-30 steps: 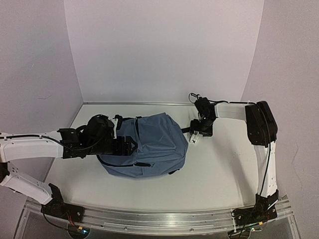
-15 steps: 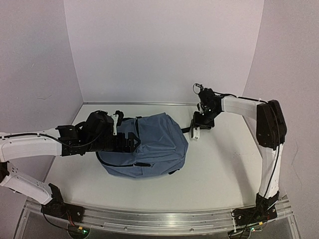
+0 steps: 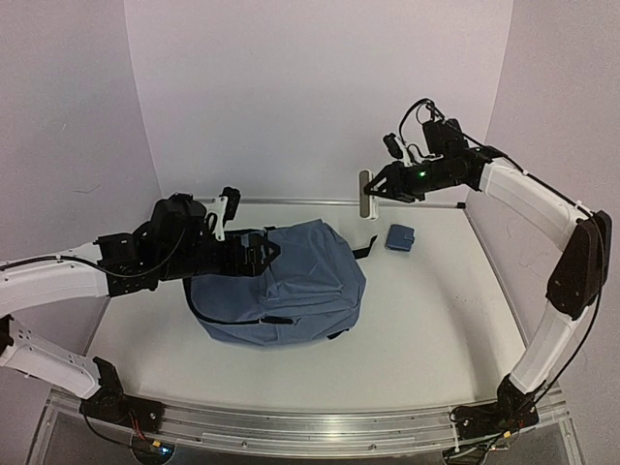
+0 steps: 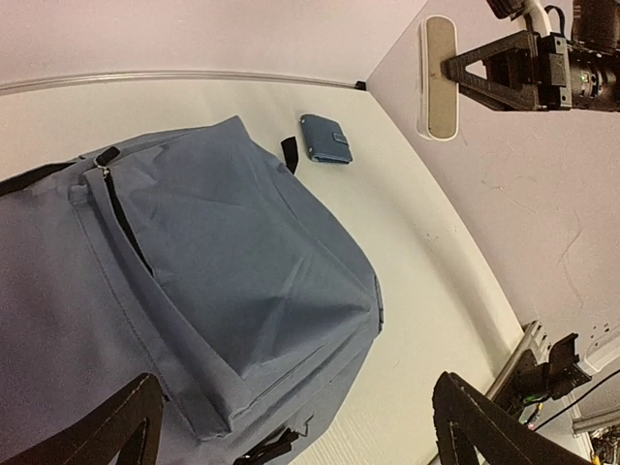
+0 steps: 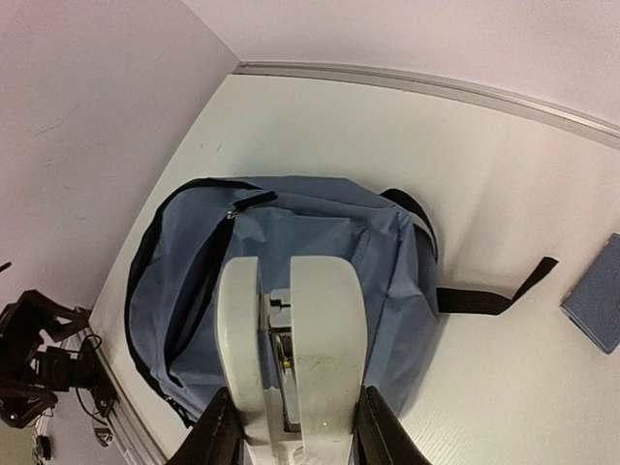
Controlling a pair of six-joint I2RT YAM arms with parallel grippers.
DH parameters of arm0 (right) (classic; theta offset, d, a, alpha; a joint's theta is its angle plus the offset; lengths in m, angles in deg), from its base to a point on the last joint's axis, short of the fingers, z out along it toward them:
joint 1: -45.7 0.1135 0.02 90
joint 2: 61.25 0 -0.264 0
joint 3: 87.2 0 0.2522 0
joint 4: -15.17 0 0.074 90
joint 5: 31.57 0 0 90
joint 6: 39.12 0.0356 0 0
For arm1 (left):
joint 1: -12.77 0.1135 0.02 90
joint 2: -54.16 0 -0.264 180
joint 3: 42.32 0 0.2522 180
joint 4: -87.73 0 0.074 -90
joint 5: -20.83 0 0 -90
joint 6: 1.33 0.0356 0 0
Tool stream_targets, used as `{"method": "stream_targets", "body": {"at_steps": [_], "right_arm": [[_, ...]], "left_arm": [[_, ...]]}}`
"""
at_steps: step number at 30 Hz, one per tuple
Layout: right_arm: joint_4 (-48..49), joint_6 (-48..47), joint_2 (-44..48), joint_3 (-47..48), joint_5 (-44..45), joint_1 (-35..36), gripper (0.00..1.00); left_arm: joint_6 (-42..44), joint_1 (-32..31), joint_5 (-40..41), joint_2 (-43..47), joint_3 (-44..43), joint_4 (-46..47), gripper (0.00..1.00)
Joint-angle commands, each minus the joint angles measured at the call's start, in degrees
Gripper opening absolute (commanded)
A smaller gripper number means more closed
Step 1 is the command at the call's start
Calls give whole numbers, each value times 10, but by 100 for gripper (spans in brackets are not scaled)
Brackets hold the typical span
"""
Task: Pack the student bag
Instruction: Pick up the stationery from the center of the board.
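Observation:
The student bag (image 3: 286, 281), slate-blue and soft, lies flat on the white table; it also fills the left wrist view (image 4: 213, 252) and lies under the right wrist camera (image 5: 310, 218). A dark zip opening runs along its top edge (image 5: 184, 281). My right gripper (image 3: 380, 190) is raised high above the table behind the bag, shut on a white stapler (image 3: 365, 195) that stands upright between its fingers (image 5: 291, 339). The stapler also shows in the left wrist view (image 4: 441, 77). My left gripper (image 3: 260, 255) hovers open over the bag's left side, nothing between its fingers (image 4: 131, 426).
A small blue wallet-like case (image 3: 399, 237) lies on the table right of the bag, beside a black strap (image 5: 494, 295). White walls close in the back and both sides. A metal rail (image 3: 310, 426) runs along the near edge.
The right gripper closed on the white stapler and lifted it from the table beside the bag to high in the air. The left gripper opened wider and rose slightly.

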Motion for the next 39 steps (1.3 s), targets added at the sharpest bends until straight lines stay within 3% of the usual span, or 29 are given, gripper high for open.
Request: {"method": "stream_targets", "body": {"at_steps": [1,8,12,18,22,29,31,39], "right_arm": [[12,8,25,3,-106,10,27],[114,131,44,-52,-191,47,26],[139,147,52,-60,-194,89,26],[158,165,44,-58,-203,127,26],[171,175,40,-58,-209,137,26],[183,182,26,-56,-209,142,27],[186,185,24,-56,-212,142,27],[230,218,23,-75,-249,145,27]], "left_arm": [[10,1,-54,-35,-25,72,98],[-21,1,-150,-87,-9,233,99],[-43,1,-197,-114,-6,317,99],[-64,1,-216,-146,-10,361,94],[-77,2,-223,-144,8,405,85],[-77,1,-224,-130,35,437,53],[-77,1,-222,-125,40,443,48],[-81,1,-211,-106,69,487,61]]}}
